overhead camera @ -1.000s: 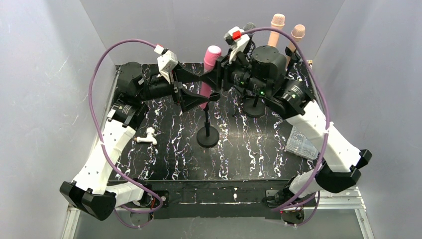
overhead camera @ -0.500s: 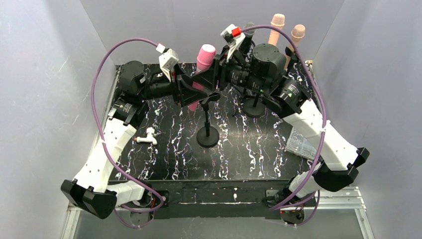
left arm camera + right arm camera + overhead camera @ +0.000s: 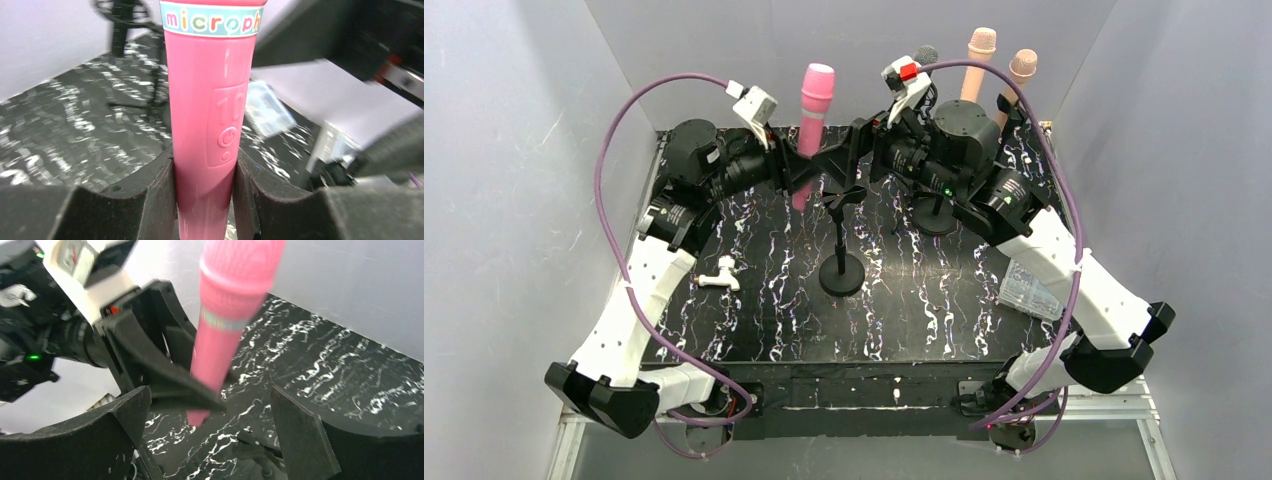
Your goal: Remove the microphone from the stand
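Observation:
The pink microphone (image 3: 812, 120) stands nearly upright in the air, left of and above the black stand (image 3: 841, 240), apart from its empty clip (image 3: 845, 197). My left gripper (image 3: 803, 170) is shut on the microphone's lower handle; in the left wrist view the microphone (image 3: 207, 100) sits pressed between both fingers (image 3: 152, 200) of that gripper (image 3: 205, 197). My right gripper (image 3: 861, 152) hangs open just right of the microphone, touching nothing. In the right wrist view the microphone (image 3: 225, 315) shows beyond the open right gripper (image 3: 210, 400), with the stand's clip (image 3: 255, 455) below.
Two peach microphones (image 3: 980, 50) (image 3: 1021, 70) and a grey one (image 3: 924, 55) stand at the back right behind the right arm, with another stand base (image 3: 936, 217). A small white part (image 3: 720, 275) lies at the left, a clear plastic bag (image 3: 1029, 288) at the right.
My left gripper shut on the microphone and took it over from my right gripper in the air. My right gripper let go of it and opened.

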Robot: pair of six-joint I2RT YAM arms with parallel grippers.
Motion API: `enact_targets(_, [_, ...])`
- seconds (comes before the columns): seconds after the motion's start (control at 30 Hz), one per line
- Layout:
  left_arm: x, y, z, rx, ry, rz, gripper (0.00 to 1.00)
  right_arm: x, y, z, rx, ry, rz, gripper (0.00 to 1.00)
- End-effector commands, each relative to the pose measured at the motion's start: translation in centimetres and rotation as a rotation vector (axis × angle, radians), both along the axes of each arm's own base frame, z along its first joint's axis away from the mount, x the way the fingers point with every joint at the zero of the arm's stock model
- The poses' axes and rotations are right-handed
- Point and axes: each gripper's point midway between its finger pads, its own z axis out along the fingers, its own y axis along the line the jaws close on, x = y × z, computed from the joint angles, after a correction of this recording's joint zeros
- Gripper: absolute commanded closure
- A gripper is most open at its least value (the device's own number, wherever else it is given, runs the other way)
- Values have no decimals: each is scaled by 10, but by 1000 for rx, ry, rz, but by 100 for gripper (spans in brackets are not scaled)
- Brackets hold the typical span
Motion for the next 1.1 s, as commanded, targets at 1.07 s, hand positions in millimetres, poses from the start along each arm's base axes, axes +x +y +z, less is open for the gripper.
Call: enact_targets(1.07, [222,134,-331,599,601,821,100,28,-135,-122,-260,95,-502,2])
